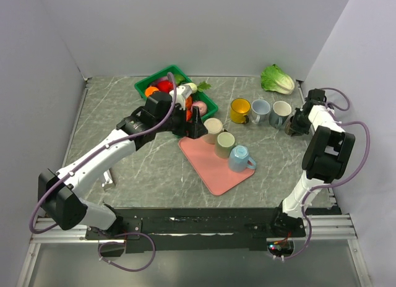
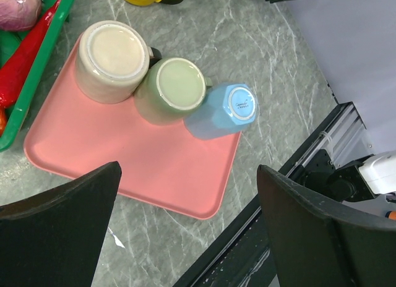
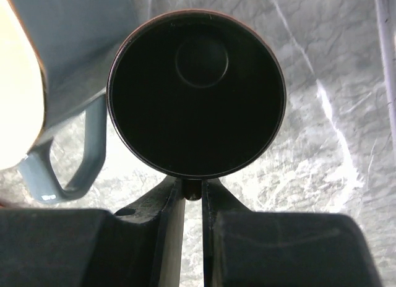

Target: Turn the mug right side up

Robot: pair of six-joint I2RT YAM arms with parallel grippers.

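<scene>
Three mugs stand upside down on the pink tray (image 1: 213,172): a cream mug (image 1: 213,130), a green mug (image 1: 225,144) and a blue mug (image 1: 240,158). In the left wrist view I see the bases of the cream mug (image 2: 112,59), the green mug (image 2: 173,89) and the blue mug (image 2: 223,111) from above. My left gripper (image 1: 197,129) is open and empty beside the cream mug, over the tray (image 2: 142,163). My right gripper (image 1: 297,125) is shut on the handle of a black mug (image 3: 197,92), which stands mouth up at the right end of the mug row.
A yellow mug (image 1: 240,110), a grey-blue mug (image 1: 260,111) and a dark grey mug (image 1: 281,112) stand upright in a row behind the tray. A green basket (image 1: 176,73) of vegetables sits at the back left. A lettuce (image 1: 277,80) lies at the back right.
</scene>
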